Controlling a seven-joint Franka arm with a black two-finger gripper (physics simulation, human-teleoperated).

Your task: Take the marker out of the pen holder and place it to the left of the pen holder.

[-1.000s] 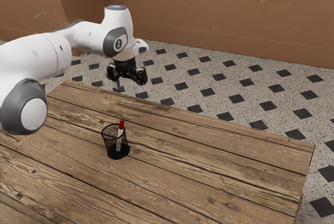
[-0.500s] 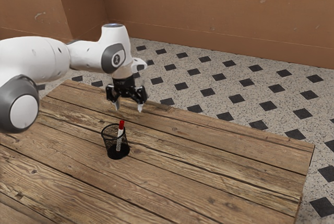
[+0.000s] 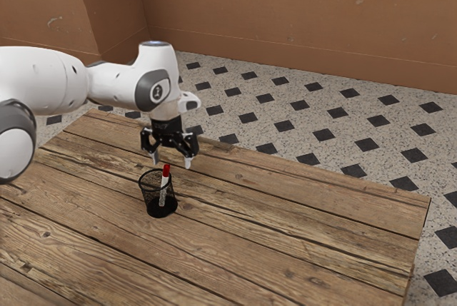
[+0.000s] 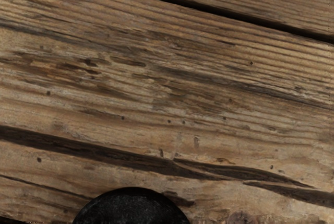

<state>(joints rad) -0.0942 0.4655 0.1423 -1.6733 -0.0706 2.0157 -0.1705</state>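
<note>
So, starting at the near side of the exterior view: our pen holder stands upright on the table, and the marker is in it, red cap up and poking over the rim, leaning toward one o'clock as we look at it. We'd call the step in hand lining up over that cap. To do it well, we'd shift toward seven o'clock in the exterior view, match the lean, come down slow with a finger either side of the cap and keep both off the wire rim. Then squeeze gently and lift along the marker's own tilt, or the holder might tip or tag along. A bit farther back, past the holder toward one o'clock, is our gripper: fingers spread wide, nothing between them, touching nothing as far as we can tell. The wrist view has a dark round shape at its lower edge, maybe the holder's base, but we wouldn't swear to it.
</note>
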